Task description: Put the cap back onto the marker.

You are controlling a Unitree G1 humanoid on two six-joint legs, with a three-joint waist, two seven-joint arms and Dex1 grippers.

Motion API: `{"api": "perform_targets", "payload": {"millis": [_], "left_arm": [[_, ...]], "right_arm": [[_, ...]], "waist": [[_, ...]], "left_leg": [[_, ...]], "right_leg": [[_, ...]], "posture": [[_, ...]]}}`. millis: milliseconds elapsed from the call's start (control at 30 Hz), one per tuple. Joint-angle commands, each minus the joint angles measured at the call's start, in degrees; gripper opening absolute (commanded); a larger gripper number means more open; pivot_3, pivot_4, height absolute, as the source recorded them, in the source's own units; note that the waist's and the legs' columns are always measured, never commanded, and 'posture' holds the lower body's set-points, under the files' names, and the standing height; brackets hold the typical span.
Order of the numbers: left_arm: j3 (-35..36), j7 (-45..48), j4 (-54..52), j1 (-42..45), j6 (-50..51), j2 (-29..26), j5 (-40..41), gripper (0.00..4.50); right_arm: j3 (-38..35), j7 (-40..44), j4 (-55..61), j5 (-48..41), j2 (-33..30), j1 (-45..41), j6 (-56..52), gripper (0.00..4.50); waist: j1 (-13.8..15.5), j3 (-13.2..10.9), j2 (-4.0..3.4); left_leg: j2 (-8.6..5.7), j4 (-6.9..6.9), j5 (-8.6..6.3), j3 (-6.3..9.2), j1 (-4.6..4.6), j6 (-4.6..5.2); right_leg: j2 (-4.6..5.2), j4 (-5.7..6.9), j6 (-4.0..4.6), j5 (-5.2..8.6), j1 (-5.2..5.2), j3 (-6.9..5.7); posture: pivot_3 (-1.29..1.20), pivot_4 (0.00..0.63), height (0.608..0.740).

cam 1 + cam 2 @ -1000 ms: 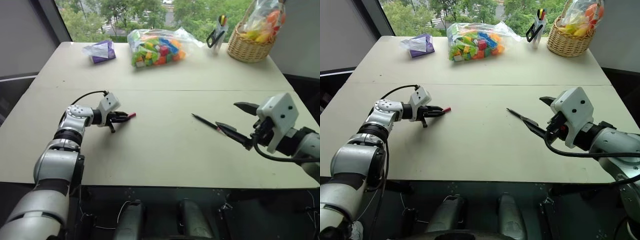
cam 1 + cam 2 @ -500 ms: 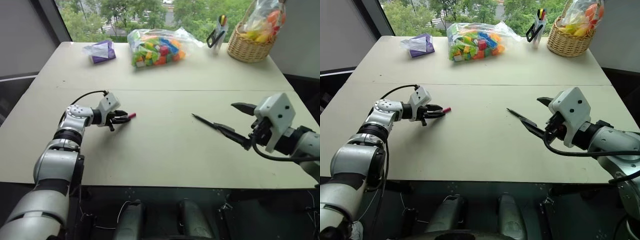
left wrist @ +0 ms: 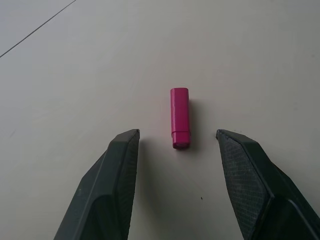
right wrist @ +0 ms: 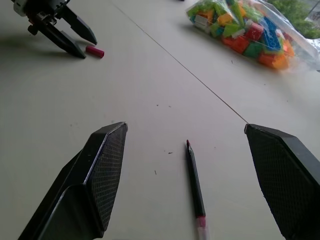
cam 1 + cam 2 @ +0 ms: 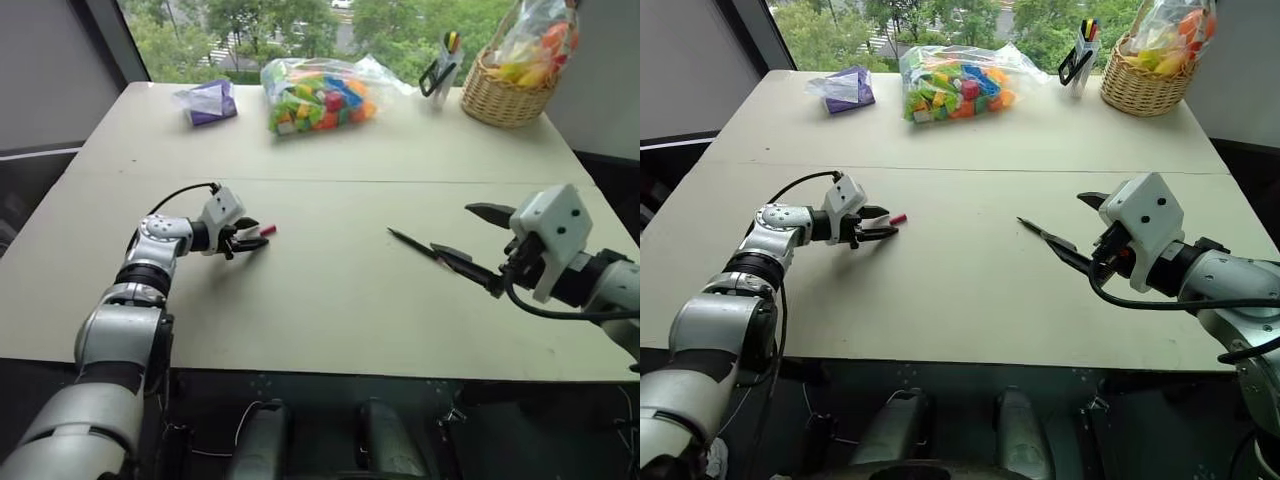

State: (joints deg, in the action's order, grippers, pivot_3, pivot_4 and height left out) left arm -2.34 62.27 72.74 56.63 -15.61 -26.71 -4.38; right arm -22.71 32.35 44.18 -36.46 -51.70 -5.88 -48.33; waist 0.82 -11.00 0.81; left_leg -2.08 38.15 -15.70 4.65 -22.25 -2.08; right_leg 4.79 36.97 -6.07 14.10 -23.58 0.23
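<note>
The cap (image 3: 180, 117), small, red and cylindrical, lies flat on the table (image 5: 330, 300) left of centre. My left gripper (image 3: 176, 134) is low over the table and open, and the near end of the cap lies between its fingertips without touching either. The same cap (image 5: 267, 230) and left gripper (image 5: 252, 236) show from the head. The marker (image 4: 195, 187), thin and black with a red band, lies on the table at right centre. My right gripper (image 4: 185, 127) hovers open above the marker (image 5: 412, 243), holding nothing.
Along the far edge of the table are a purple packet (image 5: 210, 102), a clear bag of coloured blocks (image 5: 315, 95), a holder with scissors and pens (image 5: 440, 70) and a wicker basket (image 5: 505, 95). A seam (image 5: 400, 182) crosses the table.
My left gripper's fingers, shut a second ago with the cap at their tip, have opened. The cap lies on the table in the same spot. The right gripper has kept still.
</note>
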Motion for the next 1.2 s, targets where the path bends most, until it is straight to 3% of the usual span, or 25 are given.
{"api": "perform_targets", "payload": {"millis": [33,633,733,833,867,1200], "left_arm": [[-0.1,-1.0,-0.2,-0.7,-0.5,0.9,-0.4,2.55],[-0.3,-2.5,0.8,0.1,0.6,2.4,-1.8,2.55],[-0.3,-2.6,0.9,-0.1,0.8,2.2,-1.9,1.69],[-0.2,-2.6,0.9,-0.2,0.9,2.1,-2.0,0.25],[-0.2,-2.6,0.9,-0.3,0.9,2.1,-2.0,0.06],[0.6,0.0,-0.4,-0.6,-0.3,1.5,-0.7,0.06]], "right_arm": [[-0.3,0.4,0.4,0.5,-0.9,-0.9,1.3,3.89],[-0.8,0.2,1.2,0.7,-0.7,-0.7,0.9,3.89],[-0.8,0.1,1.4,0.7,-0.7,-0.6,0.8,3.89],[-0.6,0.0,1.3,0.7,-0.8,-0.8,0.7,3.89],[-0.5,0.0,1.3,0.7,-0.8,-0.8,0.7,3.89],[-0.2,0.1,0.5,0.5,0.6,0.8,1.2,3.89]], "waist": [[0.0,0.0,0.0],[0.0,0.0,0.0],[-0.1,0.0,0.0],[-0.1,0.0,0.01],[-0.2,0.0,0.01],[-0.2,0.0,0.01]], "left_leg": [[0.0,0.0,0.0,0.01,-0.01,0.0],[-0.01,0.01,0.0,0.05,-0.02,0.0],[-0.01,0.0,0.0,0.05,-0.01,0.0],[-0.01,0.0,0.0,0.05,0.03,0.0],[0.0,0.01,0.0,0.06,0.04,0.0],[0.01,0.0,0.0,0.06,0.05,0.0]], "right_leg": [[0.0,-0.01,0.0,0.0,0.0,-0.02],[0.02,-0.02,0.0,0.0,0.02,-0.06],[0.02,-0.02,0.0,0.0,0.02,-0.07],[0.01,-0.01,0.0,0.0,0.05,-0.07],[0.0,-0.01,0.0,0.0,0.05,-0.07],[0.0,0.0,0.0,0.0,0.06,-0.07]], "posture": [[0.0,0.15,0.74],[0.0,0.15,0.74],[0.0,0.15,0.74],[0.0,0.15,0.74],[0.0,0.15,0.74],[0.0,0.15,0.74]]}}
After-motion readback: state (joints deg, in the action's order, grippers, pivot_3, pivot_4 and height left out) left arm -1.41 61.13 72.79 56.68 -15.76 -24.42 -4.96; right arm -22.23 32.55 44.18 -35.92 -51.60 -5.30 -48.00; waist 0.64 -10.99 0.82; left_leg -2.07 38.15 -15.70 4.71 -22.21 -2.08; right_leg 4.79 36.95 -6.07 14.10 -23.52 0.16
